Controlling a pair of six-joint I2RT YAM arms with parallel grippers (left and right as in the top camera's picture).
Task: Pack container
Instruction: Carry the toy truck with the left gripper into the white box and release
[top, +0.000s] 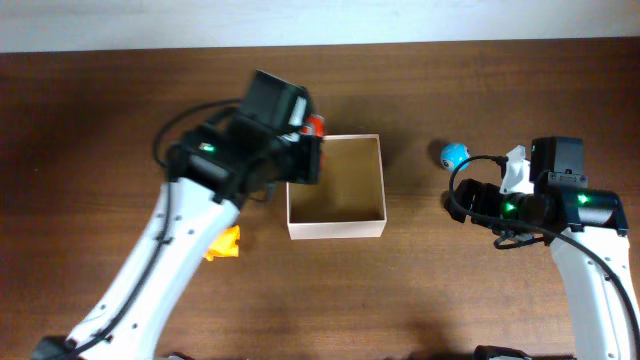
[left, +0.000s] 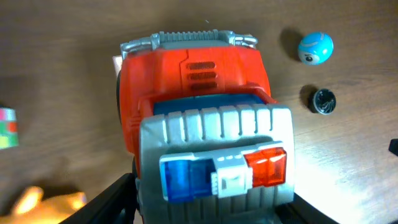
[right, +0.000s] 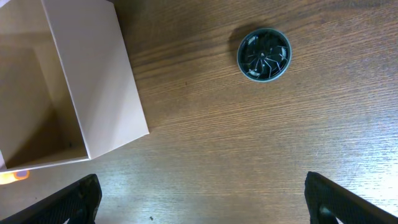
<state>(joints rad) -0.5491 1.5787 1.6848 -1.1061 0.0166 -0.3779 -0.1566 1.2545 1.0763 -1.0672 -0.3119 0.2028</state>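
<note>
The container (top: 336, 226) is a square white-walled box with a tan inside and nothing visible in it, at the table's middle; it also shows in the right wrist view (right: 99, 87). My left gripper (top: 303, 150) is shut on a red and grey toy truck (left: 199, 93) with blue and red roof lights. It holds the truck at the container's far left corner, where a bit of red (top: 315, 125) shows. In the left wrist view the fingers (left: 211, 208) press the truck's sides. My right gripper (right: 202, 199) is open and empty over bare table right of the container (top: 465, 200).
A blue ball (top: 453, 154) lies right of the container, also in the left wrist view (left: 315, 48). A dark round disc (right: 264, 54) lies near it (left: 324, 101). A yellow toy (top: 225, 243) lies left of the container. A multicoloured block (left: 7, 127) sits at the left edge of the left wrist view.
</note>
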